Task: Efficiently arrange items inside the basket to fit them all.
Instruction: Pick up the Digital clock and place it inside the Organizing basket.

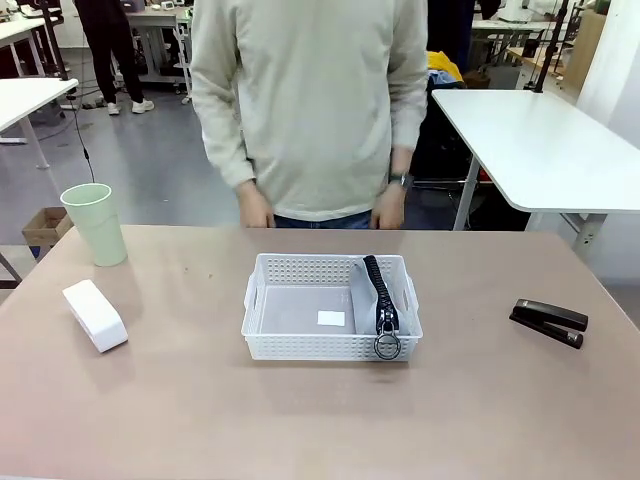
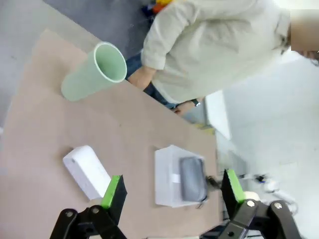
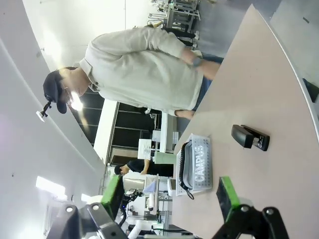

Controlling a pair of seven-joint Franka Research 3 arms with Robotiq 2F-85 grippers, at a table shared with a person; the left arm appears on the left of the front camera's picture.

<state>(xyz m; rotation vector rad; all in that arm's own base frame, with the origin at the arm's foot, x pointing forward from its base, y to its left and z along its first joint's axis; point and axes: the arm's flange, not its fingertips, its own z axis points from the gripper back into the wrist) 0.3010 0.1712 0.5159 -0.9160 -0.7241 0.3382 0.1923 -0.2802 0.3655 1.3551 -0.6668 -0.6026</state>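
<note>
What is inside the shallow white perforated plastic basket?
A grey oval pouch with black zipper stands on edge along the white plastic basket's right wall, its ring pull at the near rim. A small white label shows on the floor. Whatever is beneath the pouch is covered.

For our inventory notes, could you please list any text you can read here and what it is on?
"CAMPUS", roughly, in large sideways letters, apparently on the pouch in the basket.
Sticker on the basket floor: too small to read.
</note>
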